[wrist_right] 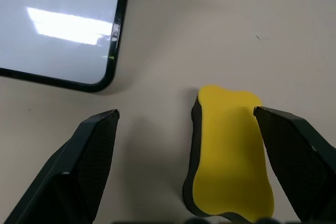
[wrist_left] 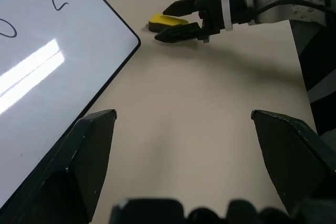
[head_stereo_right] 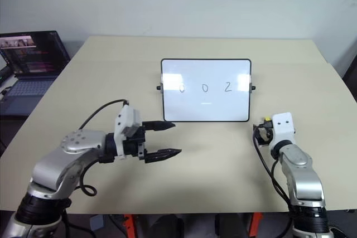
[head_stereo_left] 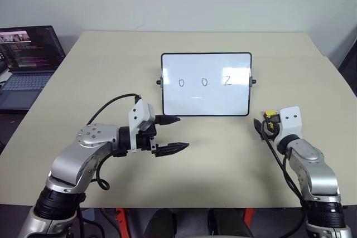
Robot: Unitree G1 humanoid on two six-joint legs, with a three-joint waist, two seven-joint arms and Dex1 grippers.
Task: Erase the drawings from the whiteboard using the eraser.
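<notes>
The whiteboard (head_stereo_left: 206, 100) stands tilted at the table's middle, with the drawings (head_stereo_left: 204, 82), black marks reading "0 0 2", in a row across it. To the right of its lower right corner lies the eraser (wrist_right: 231, 150), a yellow block with a dark underside, flat on the table. My right gripper (wrist_right: 186, 112) is open and low around it: the eraser lies between the fingers, close to one and well apart from the other. My left gripper (head_stereo_left: 183, 132) hovers open in front of the board's lower left corner, pointing right, holding nothing.
An open laptop (head_stereo_left: 28, 59) sits on a lower surface beyond the table's (head_stereo_left: 223, 176) left edge. A wall rises behind the table. Bare tabletop lies in front of the board, between my two arms.
</notes>
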